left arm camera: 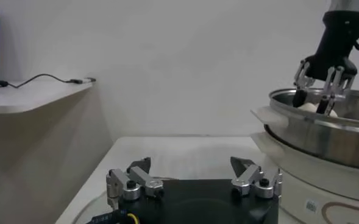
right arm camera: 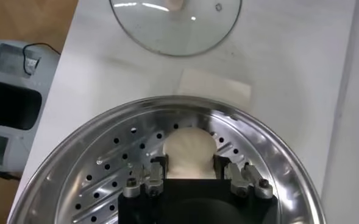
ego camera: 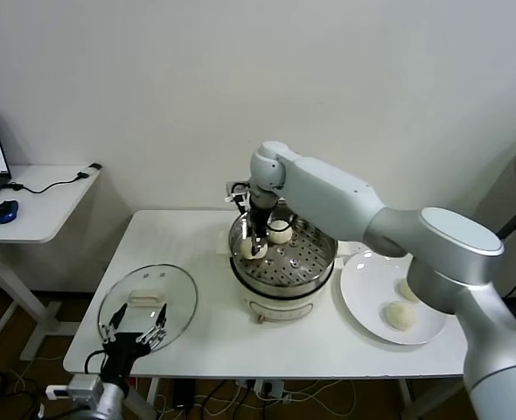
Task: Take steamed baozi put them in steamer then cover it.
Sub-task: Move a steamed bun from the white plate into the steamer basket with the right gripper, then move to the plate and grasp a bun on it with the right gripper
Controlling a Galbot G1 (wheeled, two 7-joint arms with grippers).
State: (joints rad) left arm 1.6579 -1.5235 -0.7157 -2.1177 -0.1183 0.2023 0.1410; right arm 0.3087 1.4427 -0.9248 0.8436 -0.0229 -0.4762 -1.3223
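Head view has my right claw [ego camera: 256, 249] down inside the steamer [ego camera: 315, 269], at about nine o'clock on its perforated floor, fingers either side of a smooth cream-white baozi [ego camera: 248, 250]. A second bun [ego camera: 279, 231] sits just beside it toward twelve o'clock. Two more [ego camera: 399, 315] lie on the white plate [ego camera: 363, 289] at three o'clock from the steamer, so I count four buns, two in and two out.

My right wrist view shows what the head view cannot: the fingers [right arm camera: 156, 170] stand at the bun's [right arm camera: 190, 152] flanks, parted about halfway; whether the pads press it I cannot quite tell. The shiny basket [right arm camera: 94, 152] fills that picture, with the glass cover [right arm camera: 173, 27] beyond it on the counter [right arm camera: 277, 67].

My left claw [ego camera: 135, 334] hangs wide open and empty over the cover [ego camera: 175, 293], at eight o'clock from the steamer. One steamer, one cover, one plate.
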